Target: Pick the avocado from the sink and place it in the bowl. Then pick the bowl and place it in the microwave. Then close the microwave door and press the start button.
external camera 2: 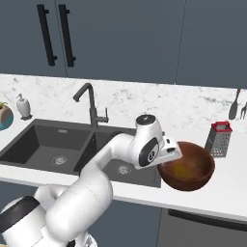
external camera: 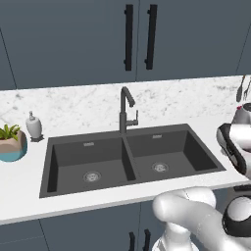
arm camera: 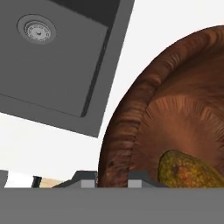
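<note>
The reddish-brown bowl [external camera 2: 193,169] sits tilted over the white counter just right of the sink [external camera 2: 53,144]; I cannot tell whether it touches the counter. The avocado [arm camera: 190,173], a yellowish-green lump with a reddish-brown spot, lies inside the bowl [arm camera: 175,113], and in the right base view it is a yellowish patch [external camera 2: 185,170]. My gripper [external camera 2: 167,157] is shut on the bowl's left rim. In the hand view my gripper [arm camera: 113,179] has one fingertip outside the rim and one inside. Both basins of the sink [external camera: 130,157] hold nothing but their drains. The microwave and its door are out of view.
A metal grater [external camera 2: 218,139] stands right behind the bowl, with utensils [external camera 2: 236,106] hanging on the wall beyond it. The dark faucet [external camera 2: 89,103] rises behind the sink. A soap dispenser [external camera: 33,125] and a teal plant pot [external camera: 11,143] stand at the far left.
</note>
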Robot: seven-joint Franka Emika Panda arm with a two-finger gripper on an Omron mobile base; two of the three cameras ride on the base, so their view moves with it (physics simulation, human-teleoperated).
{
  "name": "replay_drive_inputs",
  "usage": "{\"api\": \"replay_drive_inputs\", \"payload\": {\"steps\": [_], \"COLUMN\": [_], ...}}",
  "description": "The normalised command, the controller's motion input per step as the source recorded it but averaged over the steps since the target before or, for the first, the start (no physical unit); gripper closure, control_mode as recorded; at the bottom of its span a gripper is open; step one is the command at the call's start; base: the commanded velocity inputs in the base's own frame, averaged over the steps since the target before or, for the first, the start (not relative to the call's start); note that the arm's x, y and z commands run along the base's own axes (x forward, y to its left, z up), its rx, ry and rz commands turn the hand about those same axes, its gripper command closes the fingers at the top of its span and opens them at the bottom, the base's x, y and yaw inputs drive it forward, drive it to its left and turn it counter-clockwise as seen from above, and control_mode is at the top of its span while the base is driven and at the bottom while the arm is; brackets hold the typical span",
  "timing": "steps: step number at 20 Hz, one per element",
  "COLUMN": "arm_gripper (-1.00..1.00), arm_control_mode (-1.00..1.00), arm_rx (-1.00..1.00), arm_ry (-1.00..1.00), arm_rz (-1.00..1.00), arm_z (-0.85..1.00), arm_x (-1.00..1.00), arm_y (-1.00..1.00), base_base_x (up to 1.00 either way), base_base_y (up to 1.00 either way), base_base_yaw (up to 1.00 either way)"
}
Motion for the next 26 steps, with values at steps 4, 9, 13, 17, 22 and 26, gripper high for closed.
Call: {"api": "replay_drive_inputs", "payload": {"steps": [4, 9, 13, 17, 22, 26], "arm_gripper": [1.00, 1.00, 1.00, 1.00, 1.00, 1.00], "arm_control_mode": [-1.00, -1.00, -1.00, -1.00, -1.00, -1.00], "arm_rx": [-0.03, 0.00, -0.04, -0.01, -0.01, -0.04], "arm_ry": [0.02, 0.00, 0.00, 0.02, 0.00, 0.00], "arm_rz": [0.51, 0.45, 0.39, 0.25, 0.11, 0.14], "arm_z": [0.35, 0.48, 0.70, 0.60, 0.41, 0.38], "arm_x": [-0.57, -0.30, -0.16, -0.18, 0.00, 0.00], "arm_y": [0.85, 1.00, 0.96, 0.88, 0.79, 0.75], "base_base_x": [0.00, 0.00, 0.00, 0.00, 0.00, 0.00], "base_base_y": [0.00, 0.00, 0.00, 0.00, 0.00, 0.00], "base_base_yaw": [0.00, 0.00, 0.00, 0.00, 0.00, 0.00]}}
